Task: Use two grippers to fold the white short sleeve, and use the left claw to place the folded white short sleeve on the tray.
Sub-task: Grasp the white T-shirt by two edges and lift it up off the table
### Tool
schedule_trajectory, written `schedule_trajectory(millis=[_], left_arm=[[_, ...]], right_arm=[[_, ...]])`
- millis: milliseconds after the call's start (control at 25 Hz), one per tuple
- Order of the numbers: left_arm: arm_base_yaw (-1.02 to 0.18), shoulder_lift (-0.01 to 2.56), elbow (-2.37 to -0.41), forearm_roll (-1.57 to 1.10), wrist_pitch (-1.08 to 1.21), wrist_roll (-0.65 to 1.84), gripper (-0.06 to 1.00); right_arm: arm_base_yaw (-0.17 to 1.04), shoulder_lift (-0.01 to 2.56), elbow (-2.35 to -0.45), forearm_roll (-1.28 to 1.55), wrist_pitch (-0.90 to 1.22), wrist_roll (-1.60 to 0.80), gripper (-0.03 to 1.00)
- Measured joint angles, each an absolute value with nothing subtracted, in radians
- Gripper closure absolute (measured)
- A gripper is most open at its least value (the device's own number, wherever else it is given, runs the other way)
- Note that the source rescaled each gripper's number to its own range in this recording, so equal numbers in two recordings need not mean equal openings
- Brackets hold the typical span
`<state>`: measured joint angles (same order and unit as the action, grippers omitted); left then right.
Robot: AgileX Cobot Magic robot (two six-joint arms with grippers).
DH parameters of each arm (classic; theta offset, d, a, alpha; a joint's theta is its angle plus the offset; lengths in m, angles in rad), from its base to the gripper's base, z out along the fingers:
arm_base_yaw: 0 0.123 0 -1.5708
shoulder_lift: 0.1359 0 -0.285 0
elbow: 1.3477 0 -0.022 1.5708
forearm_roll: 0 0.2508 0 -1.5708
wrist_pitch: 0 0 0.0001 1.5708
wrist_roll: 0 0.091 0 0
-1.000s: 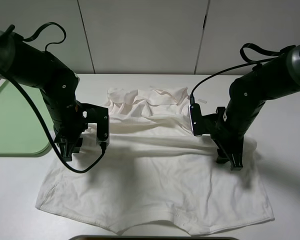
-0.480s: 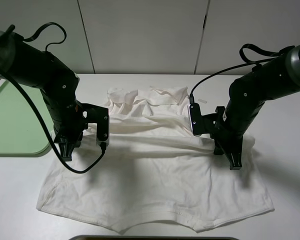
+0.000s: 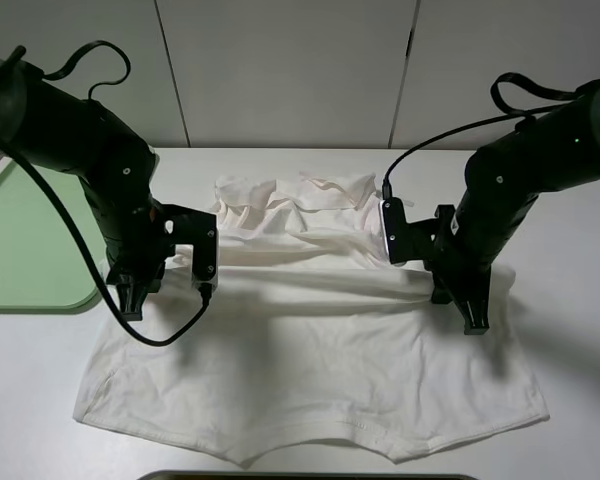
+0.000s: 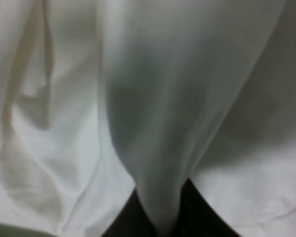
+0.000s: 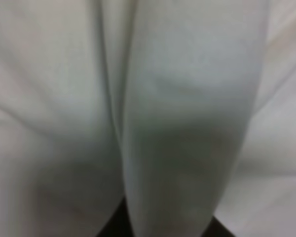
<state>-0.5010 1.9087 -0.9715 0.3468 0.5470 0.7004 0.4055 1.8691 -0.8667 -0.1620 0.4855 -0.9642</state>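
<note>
The shirt (image 3: 310, 370) was spread on the tabletop (image 3: 580, 300), near the tray (image 3: 20, 250). A ridge of cloth was pinched at each side by the closed left end effector (image 3: 130, 303) and right end effector (image 3: 474, 320), apparently so it could be folded over evenly.

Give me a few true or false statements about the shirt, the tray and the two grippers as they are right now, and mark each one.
1. The wrinkled off-white cotton T-shirt lies on the white table. True.
2. Part of the shirt rests on the flat light green plastic tray. False: no cloth lies on the tray, which sits beside the shirt at the left edge of the high view.
3. The left gripper is shut on a fold of the shirt. True.
4. The right gripper hangs open above the shirt. False: it is shut on the shirt's cloth too.
</note>
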Motion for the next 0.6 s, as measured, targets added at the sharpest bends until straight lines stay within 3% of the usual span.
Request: schedule_trajectory(millis=[600], left_arm=[[-0.501,1.674,-0.971,0.365,0.579,0.657,0.94]], right_arm=[[0.405,1.626,-0.865,-0.159,0.559,-0.964,0.97]])
